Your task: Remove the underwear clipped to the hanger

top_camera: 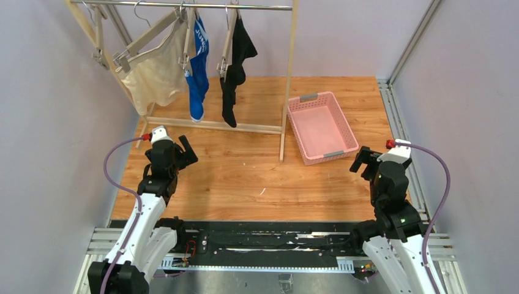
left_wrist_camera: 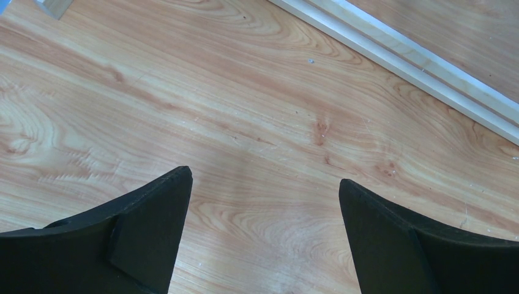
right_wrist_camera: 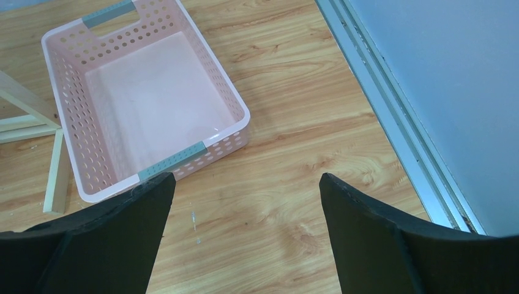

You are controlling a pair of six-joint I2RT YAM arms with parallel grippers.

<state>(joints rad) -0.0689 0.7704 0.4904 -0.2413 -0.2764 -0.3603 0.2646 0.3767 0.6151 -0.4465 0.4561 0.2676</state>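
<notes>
Three pieces of underwear hang clipped to wooden hangers on a rack at the back left: a cream-beige one (top_camera: 153, 70), a bright blue one (top_camera: 198, 67) and a black one (top_camera: 235, 67). My left gripper (top_camera: 182, 152) hovers open over bare wood in front of the rack's base rail; nothing sits between its fingers (left_wrist_camera: 153, 233). My right gripper (top_camera: 365, 162) is open too, at the right, just in front of the pink basket (top_camera: 346, 131), with nothing held. In the right wrist view the basket's near rim (right_wrist_camera: 183, 160) lies just beyond the fingers (right_wrist_camera: 361, 233).
The wooden rack's base rail (top_camera: 214, 125) and right upright (top_camera: 287, 79) stand between the arms and the hanging clothes. The rail (left_wrist_camera: 422, 64) also crosses the left wrist view. A metal frame track (right_wrist_camera: 392, 116) runs along the table's right edge.
</notes>
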